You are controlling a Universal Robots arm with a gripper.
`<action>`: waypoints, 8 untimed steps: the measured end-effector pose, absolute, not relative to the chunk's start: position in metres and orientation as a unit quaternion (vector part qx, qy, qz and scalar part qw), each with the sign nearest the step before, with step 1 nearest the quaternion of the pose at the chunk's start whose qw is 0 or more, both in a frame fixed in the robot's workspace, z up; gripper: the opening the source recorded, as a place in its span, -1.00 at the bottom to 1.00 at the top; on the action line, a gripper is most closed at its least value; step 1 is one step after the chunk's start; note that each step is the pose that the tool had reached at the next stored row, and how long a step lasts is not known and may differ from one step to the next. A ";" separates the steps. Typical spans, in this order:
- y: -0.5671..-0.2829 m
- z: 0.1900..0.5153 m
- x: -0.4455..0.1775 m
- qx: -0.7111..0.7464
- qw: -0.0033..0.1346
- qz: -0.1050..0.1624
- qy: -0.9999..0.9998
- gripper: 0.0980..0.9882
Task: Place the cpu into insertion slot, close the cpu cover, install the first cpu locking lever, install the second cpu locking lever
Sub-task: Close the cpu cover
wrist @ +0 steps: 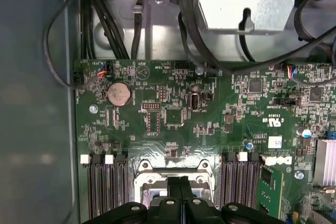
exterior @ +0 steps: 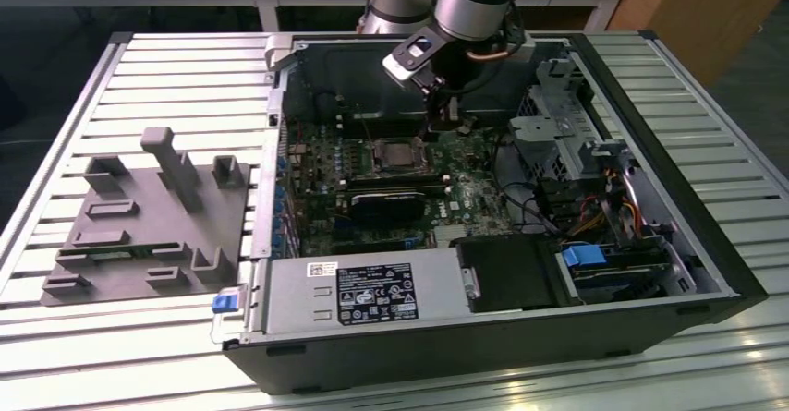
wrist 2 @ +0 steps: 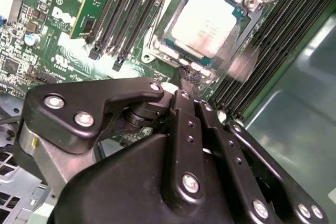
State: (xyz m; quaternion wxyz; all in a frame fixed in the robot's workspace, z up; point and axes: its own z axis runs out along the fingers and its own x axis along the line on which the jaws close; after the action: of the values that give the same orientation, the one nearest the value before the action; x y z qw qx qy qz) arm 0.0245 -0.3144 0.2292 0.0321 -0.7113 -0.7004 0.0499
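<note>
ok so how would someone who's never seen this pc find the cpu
Look inside the open computer case at the green motherboard. Between its banks of long black memory slots sits a square metal-rimmed socket; the cpu is the flat pale silver square in it, unlike the larger black fan card.

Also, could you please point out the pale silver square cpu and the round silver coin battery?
Pale silver square cpu [wrist 2: 206, 20]: second wrist view, centre of its metal face.
Round silver coin battery [wrist: 118, 94]: first wrist view, middle of its top.
</note>
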 end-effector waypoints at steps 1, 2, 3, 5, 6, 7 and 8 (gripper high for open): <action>-0.314 0.229 0.024 -0.711 0.032 0.050 -0.700 -0.99; -0.314 0.229 0.023 -0.711 0.032 0.049 -0.700 -0.99; -0.314 0.229 0.023 -0.711 0.032 0.049 -0.700 -0.99; -0.314 0.229 0.023 -0.711 0.032 0.049 -0.700 -0.99; -0.314 0.229 0.022 -0.711 0.032 0.048 -0.701 -0.99; -0.314 0.229 0.021 -0.711 0.032 0.047 -0.701 -0.99; -0.314 0.229 0.019 -0.711 0.030 0.045 -0.701 -0.99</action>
State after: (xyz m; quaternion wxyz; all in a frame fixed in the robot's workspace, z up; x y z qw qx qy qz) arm 0.0193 -0.3144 0.2292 0.0303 -0.7113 -0.7008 0.0453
